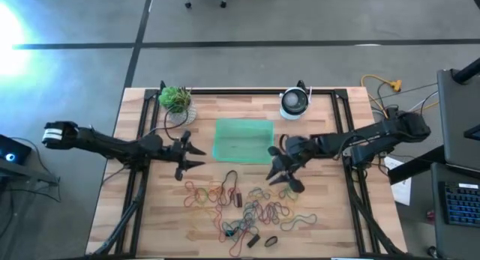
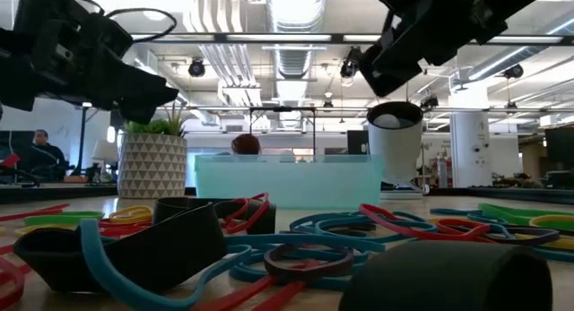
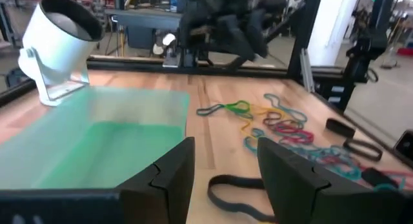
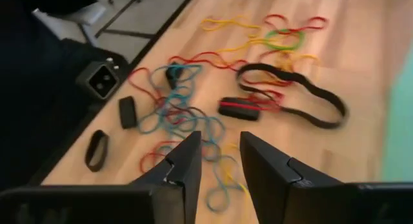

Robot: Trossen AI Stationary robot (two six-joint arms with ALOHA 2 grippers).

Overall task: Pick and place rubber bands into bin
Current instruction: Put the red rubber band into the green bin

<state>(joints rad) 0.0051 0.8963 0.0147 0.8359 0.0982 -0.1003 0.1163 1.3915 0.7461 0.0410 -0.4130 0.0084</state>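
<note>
The rubber bands (image 1: 247, 209) lie in a loose tangle of red, blue, yellow, green and dark loops on the near half of the wooden table. They also fill the right wrist view (image 4: 187, 108). The green bin (image 1: 242, 140) sits flat on the table beyond them, and I see nothing in it. My left gripper (image 1: 199, 157) hovers open by the bin's left near corner, and its fingers frame a long black band (image 3: 235, 192). My right gripper (image 1: 279, 174) hangs open above the bands, right of the bin's near edge, its narrow gap (image 4: 221, 153) empty.
A small white pot with a green plant (image 1: 177, 103) stands at the far left. A round white and dark device (image 1: 294, 103) stands beyond the bin's far right corner. Black frame rails run along the table's sides. A few short dark bands (image 1: 259, 240) lie near the near edge.
</note>
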